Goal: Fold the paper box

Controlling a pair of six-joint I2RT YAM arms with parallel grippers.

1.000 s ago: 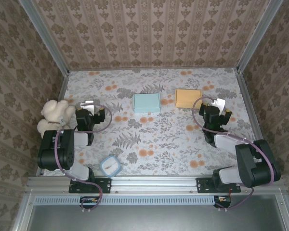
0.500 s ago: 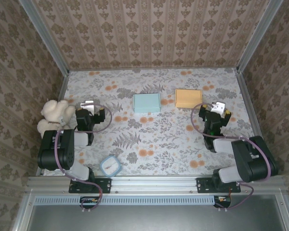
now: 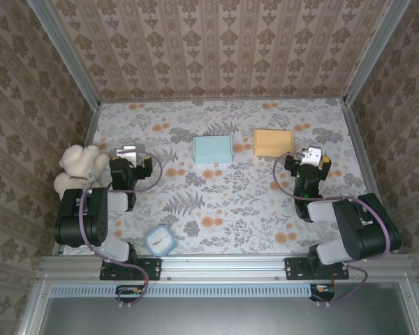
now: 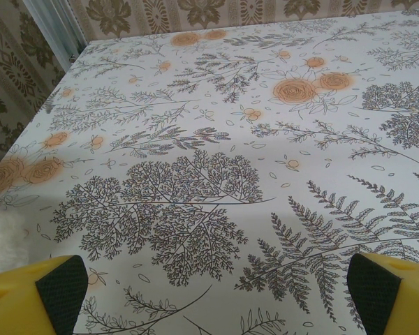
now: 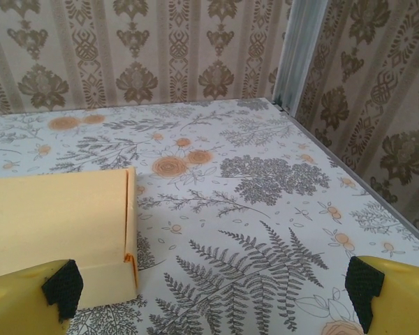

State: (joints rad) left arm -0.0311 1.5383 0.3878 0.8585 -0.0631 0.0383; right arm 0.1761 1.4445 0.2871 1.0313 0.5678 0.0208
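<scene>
The right hand (image 3: 311, 158), spread wide and empty, hangs just beside the orange box (image 3: 273, 142), likely lining up on its near corner. The left hand (image 3: 128, 153) rests wide open, well apart.

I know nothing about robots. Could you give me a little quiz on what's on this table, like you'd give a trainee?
1. True or false: the left gripper and the right gripper both stand open.
2. What sits at the left edge of the table? A) a white plush toy B) a mug C) a bottle
3. How many paper boxes lie on the table?
Key: 1 true; 2 A; 3 two, the pale blue box and the orange box.
</scene>
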